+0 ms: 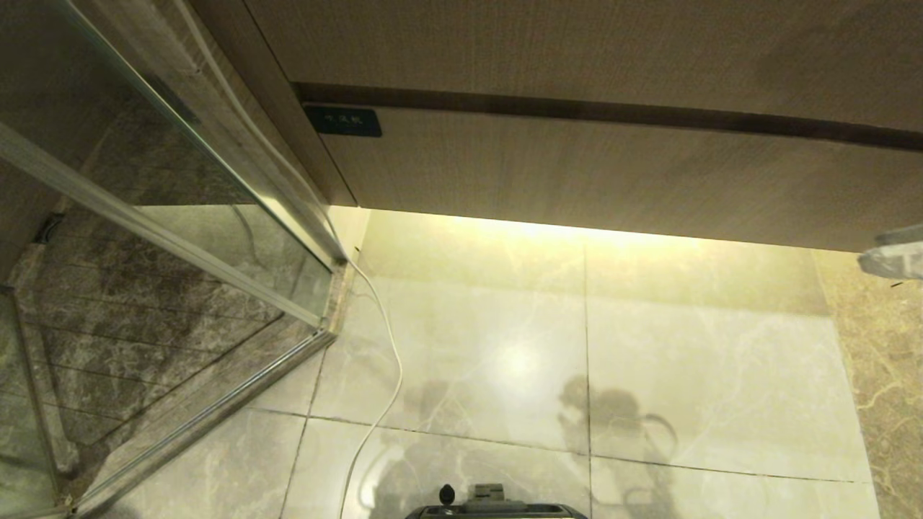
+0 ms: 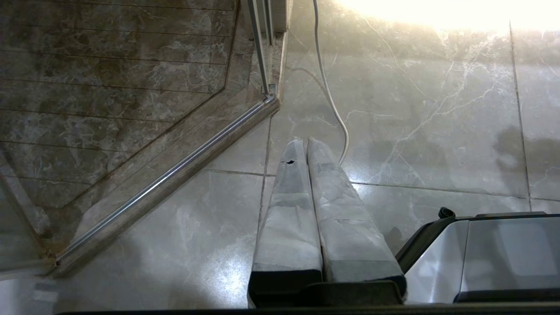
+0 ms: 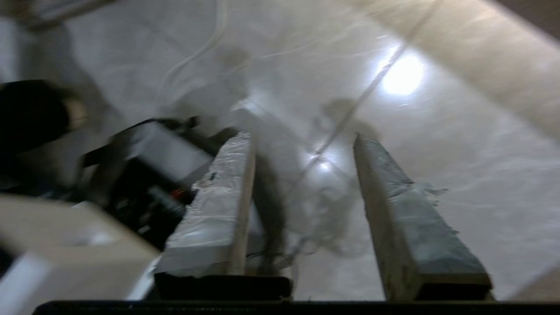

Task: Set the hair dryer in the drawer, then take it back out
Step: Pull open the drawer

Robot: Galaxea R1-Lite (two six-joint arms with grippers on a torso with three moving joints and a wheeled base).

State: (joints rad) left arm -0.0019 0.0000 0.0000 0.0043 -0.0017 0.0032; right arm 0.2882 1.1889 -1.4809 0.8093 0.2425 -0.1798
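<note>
The drawer (image 1: pixel 577 180) is a wide light wood-grain front, shut, with a small dark label plate (image 1: pixel 342 121) at its left corner. The hair dryer is out of view. My right gripper (image 3: pixel 302 136) is open over the pale marble floor with nothing between its taped fingers; in the head view only its tip (image 1: pixel 894 258) shows at the far right edge, just below the drawer's lower edge. My left gripper (image 2: pixel 305 142) is shut and empty, parked low over the floor beside the robot's base (image 2: pixel 503 249).
A glass shower door (image 1: pixel 144 180) with a metal floor rail (image 1: pixel 216 411) stands at the left. A white cable (image 1: pixel 389 360) trails across the floor tiles from the cabinet's corner. A taller wood panel (image 1: pixel 577 43) sits above the drawer.
</note>
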